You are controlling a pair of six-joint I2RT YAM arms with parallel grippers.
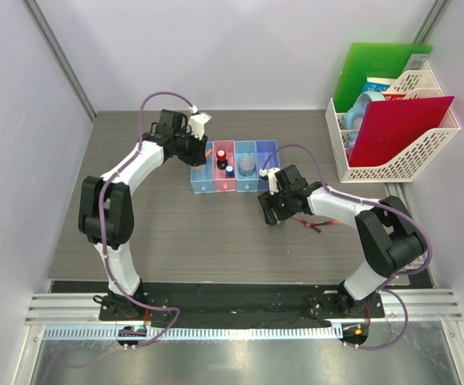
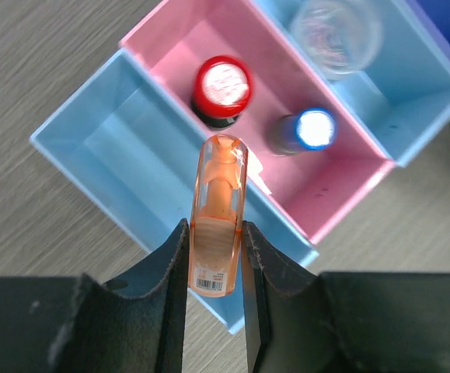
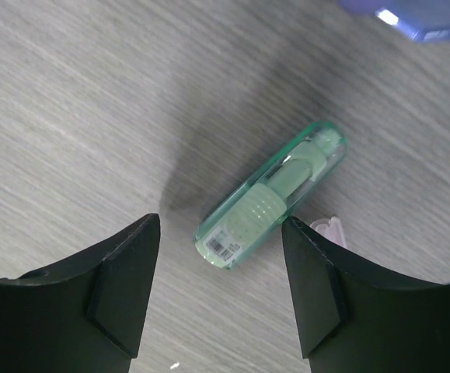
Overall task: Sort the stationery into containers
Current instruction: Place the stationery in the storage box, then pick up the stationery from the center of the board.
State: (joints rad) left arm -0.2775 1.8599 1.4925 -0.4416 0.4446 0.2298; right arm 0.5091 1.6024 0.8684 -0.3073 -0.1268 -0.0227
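My left gripper (image 2: 214, 227) is shut on the orange piece (image 2: 218, 194) and holds it over the leftmost light-blue bin (image 2: 123, 155); from above this gripper (image 1: 199, 152) is at the left end of the bin row (image 1: 203, 186). The pink bin (image 2: 333, 179) holds the red-black round cap (image 2: 222, 87) and a blue-topped piece (image 2: 310, 130). The clear roll (image 2: 337, 31) lies in the second light-blue bin. My right gripper (image 3: 221, 225) is open, its jaws either side of the green piece (image 3: 275, 198), which lies on the table. Dark-red pens (image 1: 312, 224) lie beside the right arm.
A white mesh rack (image 1: 392, 152) with a green folder (image 1: 376, 68) and a red folder (image 1: 396, 128) stands at the back right. A small pale clear bit (image 3: 329, 229) lies by the green piece. The purple-blue bin corner (image 3: 419, 19) is just beyond it.
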